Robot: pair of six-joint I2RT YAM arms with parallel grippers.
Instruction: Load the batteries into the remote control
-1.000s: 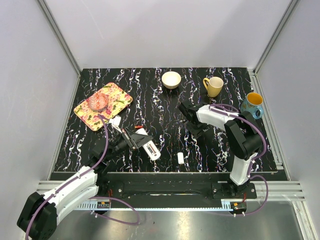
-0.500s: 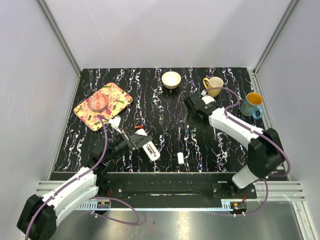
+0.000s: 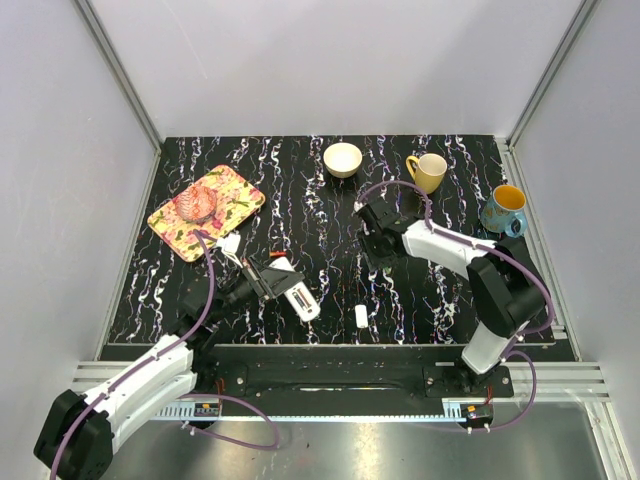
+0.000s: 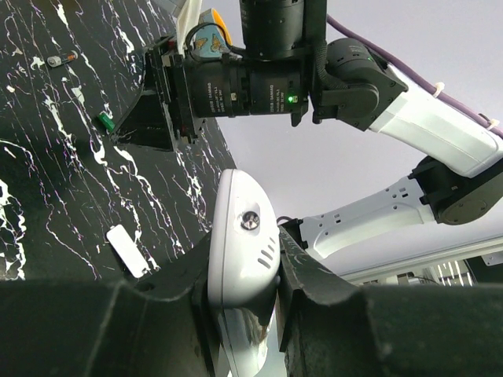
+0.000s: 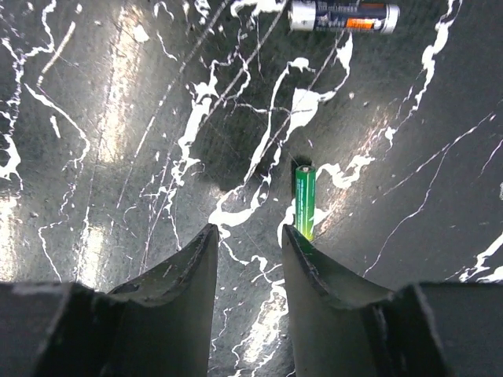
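Now the left gripper (image 4: 245, 263) is clamped on the remote control (image 4: 242, 236). Its two dark fingers (image 4: 314, 271) press the long sides of the white bar near one end. From above, the rest of the bar sticks out of the grip toward the near right, in the near-left part of the black, white-veined table (image 3: 300, 190). I cannot tell whether it rests on the surface. A small white lozenge-shaped piece (image 3: 361, 316) lies flat just to the right of the remote's free end, not touching it.

The right gripper (image 5: 247, 236) points down at the middle of the table, its jaws apart with only bare tabletop between them. The green battery (image 5: 305, 200) lies flat just outside one finger, with its near end at that fingertip and not inside the gap. Whether they touch I cannot tell. A second battery (image 5: 343, 16), silver and dark with an orange band, lies crosswise farther out, well apart from the green one.

Along the back stand a cream bowl (image 3: 343, 159) and a yellow mug (image 3: 428, 172), with a blue mug (image 3: 505, 208) by the right edge. A floral tray (image 3: 235, 200) at the back left carries a reddish thing (image 3: 197, 203).
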